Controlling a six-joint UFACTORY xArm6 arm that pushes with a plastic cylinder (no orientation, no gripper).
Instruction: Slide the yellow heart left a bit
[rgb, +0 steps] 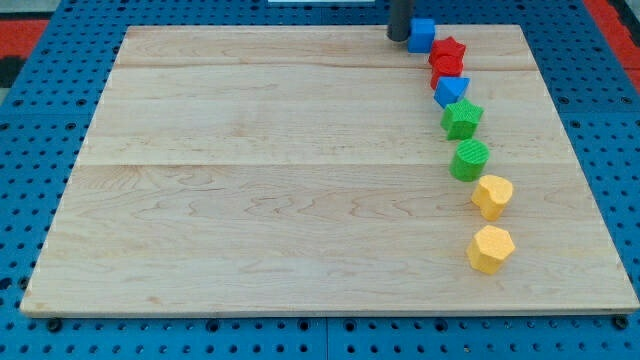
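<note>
Camera view: one picture, looking down at a slant on a pale wooden board (300, 180) that lies on a blue pegboard table (30, 150).
Rod: a straight dark rod comes down from the view's top edge at the far right of the board; my tip (399, 39) rests at the far edge of the board.
Hand state: the arm carries no gripper, only the rod, so nothing opens, closes or grips.
Tip and blocks: my tip is just left of the blue cube (422, 34), touching it or nearly so; I cannot tell which.
Chain of blocks: eight blocks run in a curved line down the right side of the board, from far to near.
Far end: blue cube, then a red star (449, 50), then a red block (445, 72) of unclear shape, each touching the next.
Middle: a blue triangular block (452, 91), a green star (462, 118) and a green rounded block (469, 159).
Yellow heart (492, 194): right side of the board, just near of the green rounded block, well apart from my tip.
Near end: a yellow hexagonal block (491, 248), closest to the near edge, a little apart from the yellow heart.
</note>
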